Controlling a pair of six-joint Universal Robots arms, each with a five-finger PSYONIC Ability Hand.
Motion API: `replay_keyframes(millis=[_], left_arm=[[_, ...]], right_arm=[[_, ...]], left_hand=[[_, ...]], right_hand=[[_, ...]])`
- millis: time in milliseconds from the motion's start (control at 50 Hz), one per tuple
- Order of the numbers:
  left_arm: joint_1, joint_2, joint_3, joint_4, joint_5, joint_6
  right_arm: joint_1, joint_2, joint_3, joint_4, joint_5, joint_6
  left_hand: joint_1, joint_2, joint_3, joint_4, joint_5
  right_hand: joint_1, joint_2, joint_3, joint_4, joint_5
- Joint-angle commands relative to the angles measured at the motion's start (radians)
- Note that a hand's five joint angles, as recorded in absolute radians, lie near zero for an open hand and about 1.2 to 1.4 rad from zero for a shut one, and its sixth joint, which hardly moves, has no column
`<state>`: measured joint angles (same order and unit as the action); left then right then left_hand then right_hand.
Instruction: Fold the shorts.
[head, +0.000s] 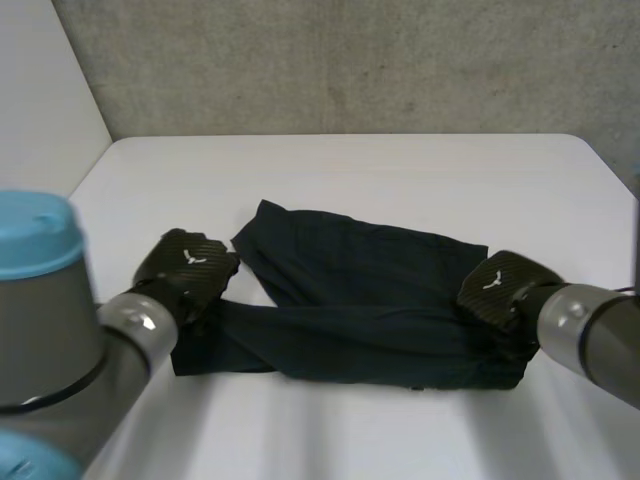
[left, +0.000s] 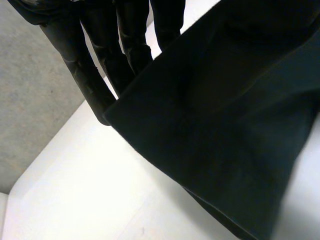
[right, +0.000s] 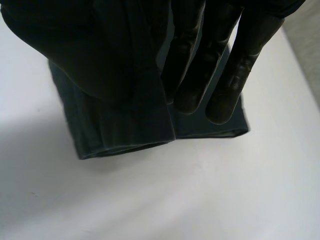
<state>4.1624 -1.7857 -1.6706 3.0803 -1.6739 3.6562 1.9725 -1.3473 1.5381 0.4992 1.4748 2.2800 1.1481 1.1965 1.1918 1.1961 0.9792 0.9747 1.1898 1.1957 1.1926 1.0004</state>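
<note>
Dark navy shorts (head: 360, 300) lie crosswise on the white table (head: 350, 170), partly doubled over lengthwise. My left hand (head: 190, 265) is at their left end, where its straight fingers (left: 100, 55) pinch a raised edge of the cloth (left: 225, 125) that stretches taut away from them. At the right end my right hand (head: 500, 285) holds a bunched fold of the shorts (right: 115, 75) beside its fingers (right: 235, 75), just above the hemmed layer lying flat under it (right: 100, 135).
A grey concrete wall (head: 350, 60) rises behind the table's far edge. Bare tabletop (head: 330, 430) runs between the shorts and the near edge, with more beyond them. My left arm (head: 50, 330) fills the near left corner.
</note>
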Motion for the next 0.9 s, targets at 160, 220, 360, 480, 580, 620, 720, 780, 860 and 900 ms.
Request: replay_keyframes(millis=[160,220,360,480,580,620,720,780,860,900], left_arm=[[-0.008,-0.419,0.885,0.081,-0.072,0.068],[-0.004,-0.416,1.116,0.179,-0.079,0.052],[-0.002,-0.278,1.129,0.365,-0.087,-0.093],[0.028,-0.247,0.927,0.376,-0.078,-0.105],[0.038,-0.25,0.725,0.382,-0.076,-0.105],[0.035,-0.256,0.675,0.382,-0.076,-0.105],[0.022,-0.342,0.539,0.383,-0.072,-0.102],[0.013,-0.408,0.473,0.383,-0.072,-0.103],[-0.008,-0.46,0.399,0.371,-0.07,-0.102],[-0.014,-0.46,0.344,0.37,-0.07,-0.1]], right_arm=[[0.017,0.29,-0.72,-0.232,0.15,0.012],[0.052,0.28,-0.892,-0.456,0.148,0.047],[0.071,0.129,-0.8,-0.71,0.113,0.088],[0.074,0.166,-0.707,-0.607,0.125,0.093],[0.074,0.23,-0.629,-0.493,0.144,0.096],[0.074,0.26,-0.603,-0.469,0.147,0.098],[0.075,0.345,-0.495,-0.421,0.145,0.133],[0.074,0.372,-0.449,-0.415,0.144,0.151],[0.072,0.387,-0.368,-0.412,0.144,0.161],[0.066,0.376,-0.316,-0.409,0.142,0.159]], left_hand=[[0.248,0.2,0.204,0.2,0.243],[0.248,0.2,0.204,0.2,0.243],[0.248,0.2,0.204,0.2,0.243],[0.248,0.2,0.204,0.2,0.243],[0.248,0.2,0.204,0.2,0.243],[0.248,0.2,0.204,0.2,0.243],[0.248,0.2,0.204,0.2,0.243],[0.248,0.2,0.204,0.2,0.243],[0.248,0.2,0.204,0.2,0.243],[0.248,0.2,0.204,0.2,0.243]], right_hand=[[0.422,0.207,0.201,0.204,0.221],[0.422,0.207,0.201,0.204,0.221],[0.422,0.207,0.201,0.204,0.221],[0.422,0.207,0.201,0.204,0.221],[0.422,0.207,0.201,0.204,0.221],[0.422,0.207,0.201,0.204,0.221],[0.422,0.207,0.201,0.204,0.221],[0.422,0.207,0.201,0.204,0.221],[0.422,0.207,0.201,0.204,0.221],[0.422,0.207,0.201,0.204,0.221]])
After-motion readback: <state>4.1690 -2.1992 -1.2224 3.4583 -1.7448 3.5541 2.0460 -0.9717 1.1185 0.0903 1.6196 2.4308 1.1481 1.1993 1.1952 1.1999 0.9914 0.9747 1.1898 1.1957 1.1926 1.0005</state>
